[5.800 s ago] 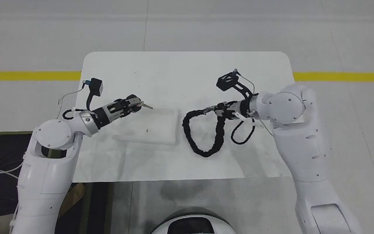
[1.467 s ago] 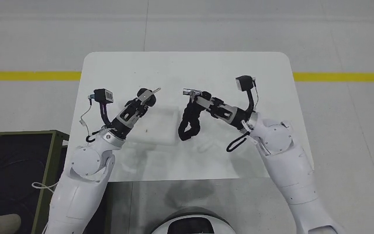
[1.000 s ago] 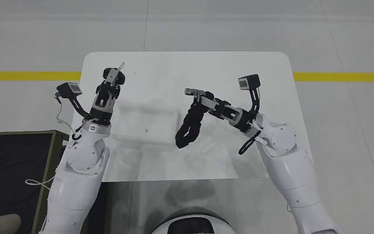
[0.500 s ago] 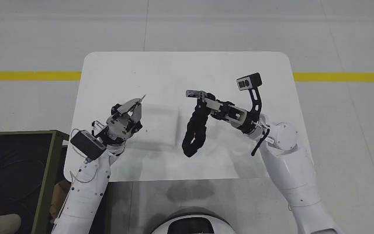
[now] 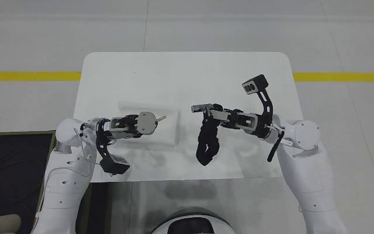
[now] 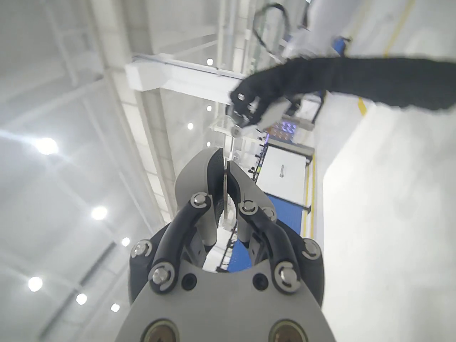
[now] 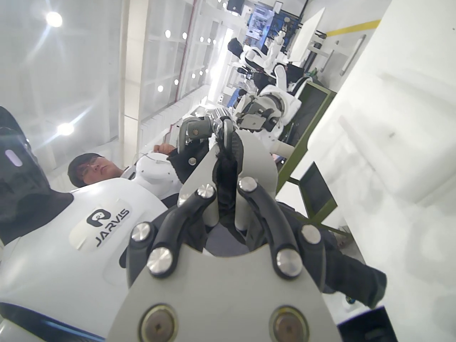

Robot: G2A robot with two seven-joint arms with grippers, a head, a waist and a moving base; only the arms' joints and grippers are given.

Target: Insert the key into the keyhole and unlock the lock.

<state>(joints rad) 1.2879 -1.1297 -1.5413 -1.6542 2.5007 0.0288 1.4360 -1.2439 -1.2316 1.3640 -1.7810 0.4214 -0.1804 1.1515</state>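
1. Above the middle of the table [image 5: 175,64], both arms hold their parts in the air, facing each other across a gap.
2. Left gripper [image 5: 153,121]: the jaws are drawn almost together on the key [image 6: 226,186]. Its flat blade is pinched edge-on between the pads, and its tip projects past the fingertips toward the lock.
3. Right gripper [image 5: 213,112]: the jaws are closed on the lock [image 5: 200,108] just behind its metal end. The lock's black fabric-covered loop [image 5: 207,143] hangs from the grip down toward the table.
4. Progress, as judged: both parts are picked up and brought roughly into line. The key tip stands apart from the lock, so insertion is not yet done, nor is the turn that unlocks it. Fine alignment appears to be the step in hand.
5. Top view: it gives the gap between key and lock, the drop of the loop, and a white foam block [image 5: 169,134] lying below the left gripper.
6. Left wrist view: it gives the line of the blade, which points just short of the lock's metal end, with the loop trailing off to one side.
7. Right wrist view: it gives the round metal end of the lock [image 7: 195,130] past the fingertips. Whether the keyhole faces the key is too small to tell.
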